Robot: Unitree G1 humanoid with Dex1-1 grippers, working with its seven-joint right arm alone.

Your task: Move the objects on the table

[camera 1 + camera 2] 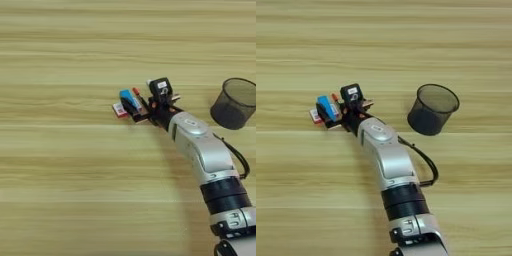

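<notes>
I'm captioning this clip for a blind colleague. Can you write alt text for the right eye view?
A silver robot arm reaches up from the bottom edge, its gripper at a small cluster of items: a blue block, a red-and-white card and a thin red-capped pen. An upright black mesh cup stands apart to the right on the wooden table.

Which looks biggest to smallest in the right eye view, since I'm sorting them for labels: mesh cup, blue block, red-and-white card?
1. Black mesh cup, by far the largest.
2. Blue block.
3. Red-and-white card, though the block covers part of it, so its full size is unsure.
</notes>
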